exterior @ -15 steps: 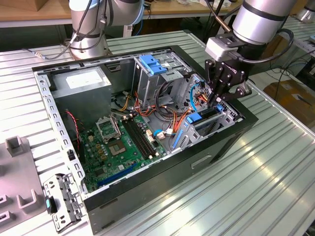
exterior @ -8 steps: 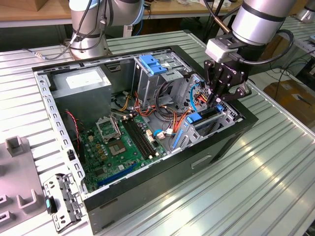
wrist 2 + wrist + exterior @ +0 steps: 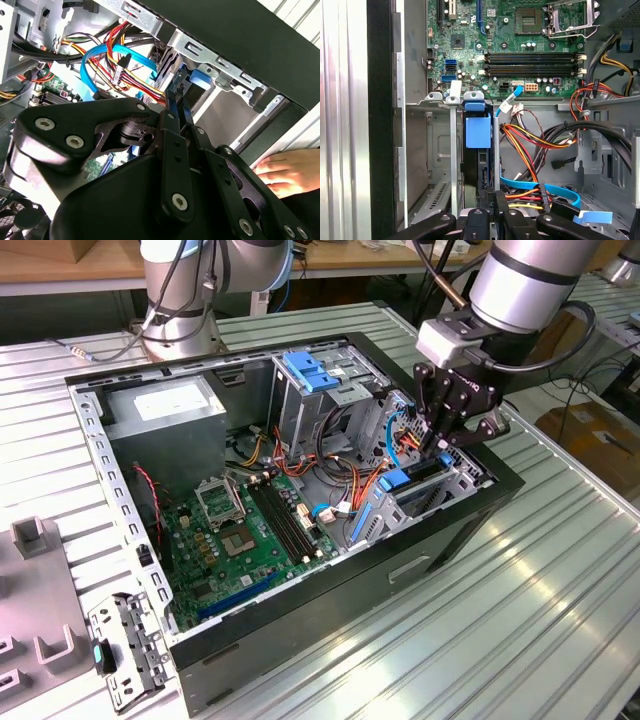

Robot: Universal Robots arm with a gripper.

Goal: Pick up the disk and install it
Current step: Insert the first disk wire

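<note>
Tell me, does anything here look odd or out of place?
Yes: a person's hand is in view beyond the open black computer case, away from the black robot gripper, which sits at the drive bay with the blue-framed dark disk standing on edge in its slot.

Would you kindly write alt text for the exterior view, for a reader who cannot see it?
A black robot gripper reaches down into the drive bay of an open black computer case, at a dark hard drive with a bright blue carrier frame standing on edge there. A green motherboard lies towards the exterior view's left.
</note>
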